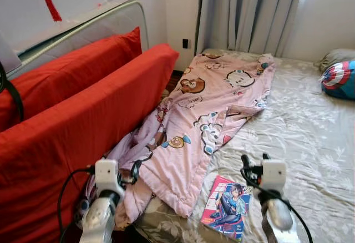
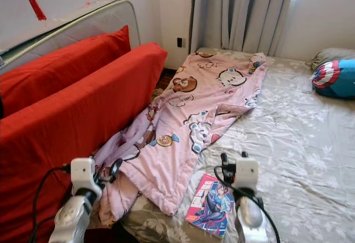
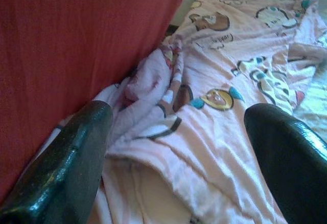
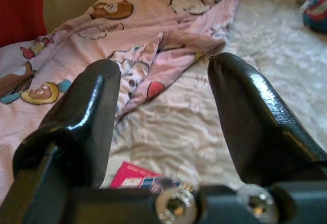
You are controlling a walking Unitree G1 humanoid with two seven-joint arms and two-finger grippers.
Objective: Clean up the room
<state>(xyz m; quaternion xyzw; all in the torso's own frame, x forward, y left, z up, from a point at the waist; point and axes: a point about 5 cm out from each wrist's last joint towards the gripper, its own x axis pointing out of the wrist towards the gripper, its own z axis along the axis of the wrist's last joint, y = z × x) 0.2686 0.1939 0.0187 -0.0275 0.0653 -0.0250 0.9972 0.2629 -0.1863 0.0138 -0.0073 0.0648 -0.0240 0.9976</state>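
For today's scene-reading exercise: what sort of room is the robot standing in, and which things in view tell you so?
Most likely a bedroom. A wide bed with a floral sheet takes up most of the view, a pink cartoon-print blanket lies rumpled across it, and a round shield-patterned pillow sits at its far side. Grey curtains hang behind.

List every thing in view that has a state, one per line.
blanket: rumpled, spread along the bed's left side, one end bunched against the red cushion
book: closed, flat on the bed, cover up
curtains: drawn
round pillow: lying at the bed's far right
red cushion: propped on edge beside the bed
left gripper: open, over the bunched blanket
right gripper: open, above the book
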